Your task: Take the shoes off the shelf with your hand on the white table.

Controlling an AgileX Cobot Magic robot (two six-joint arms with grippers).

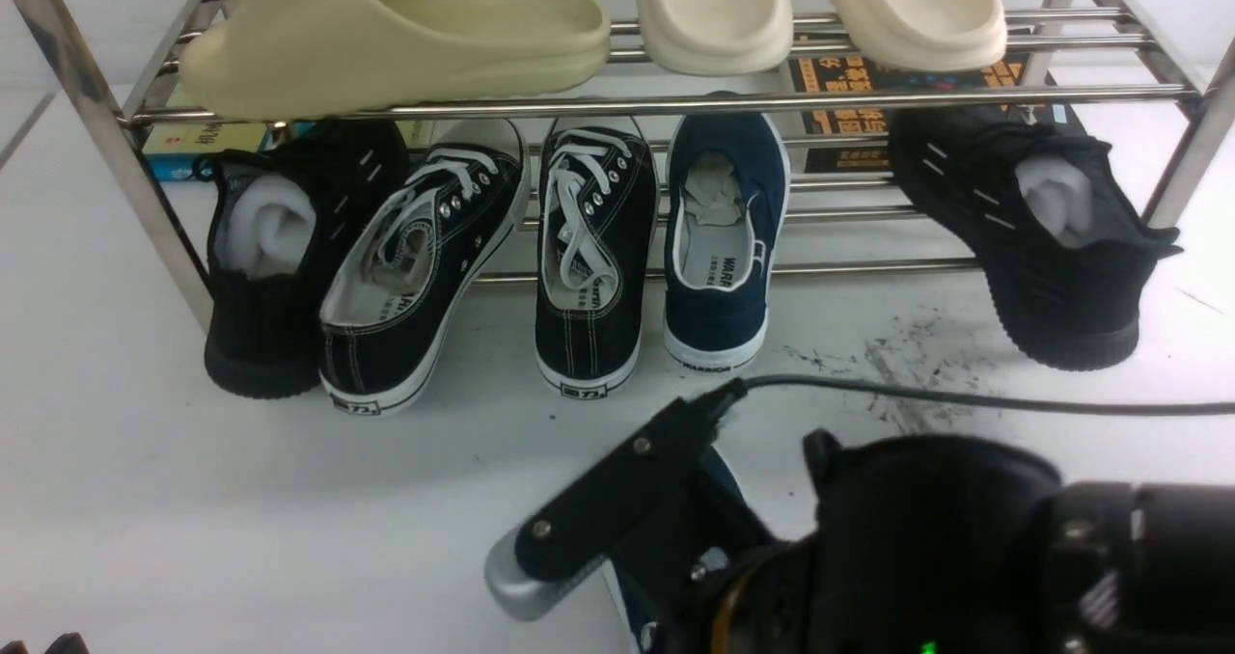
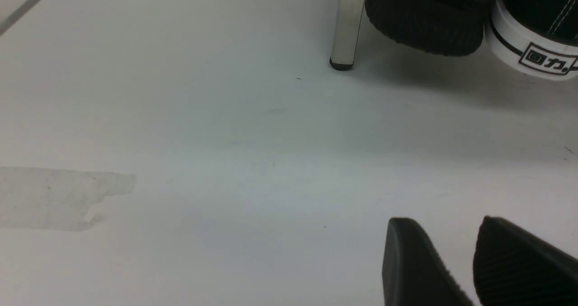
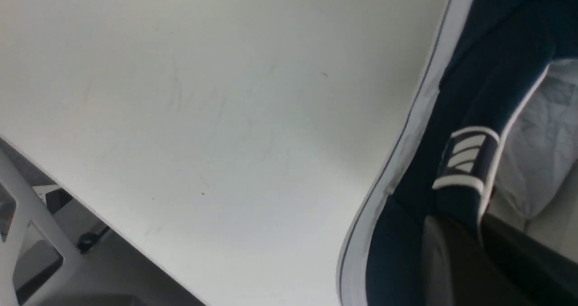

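Observation:
One navy-blue shoe (image 1: 719, 239) with a white sole rests heel-out on the lower tier of the silver shelf (image 1: 617, 104). The other navy shoe (image 3: 465, 94) is in my right gripper (image 3: 469, 224), which is shut on its side wall beside the striped tag; paper stuffing shows inside. In the front view that gripper (image 1: 675, 538) is low over the white table (image 1: 193, 500), in front of the shelf, and hides most of its shoe (image 1: 625, 601). My left gripper (image 2: 451, 252) hovers open over bare table near a shelf leg (image 2: 345, 26), with nothing between its fingers.
Black lace-up sneakers (image 1: 589, 249) and black knit sneakers (image 1: 1042, 239) share the lower tier. Beige slides (image 1: 405, 37) lie on the upper one. A black cable (image 1: 965, 398) crosses the table over dark scuff marks (image 1: 897, 365). The table's edge (image 3: 113, 224) shows in the right wrist view.

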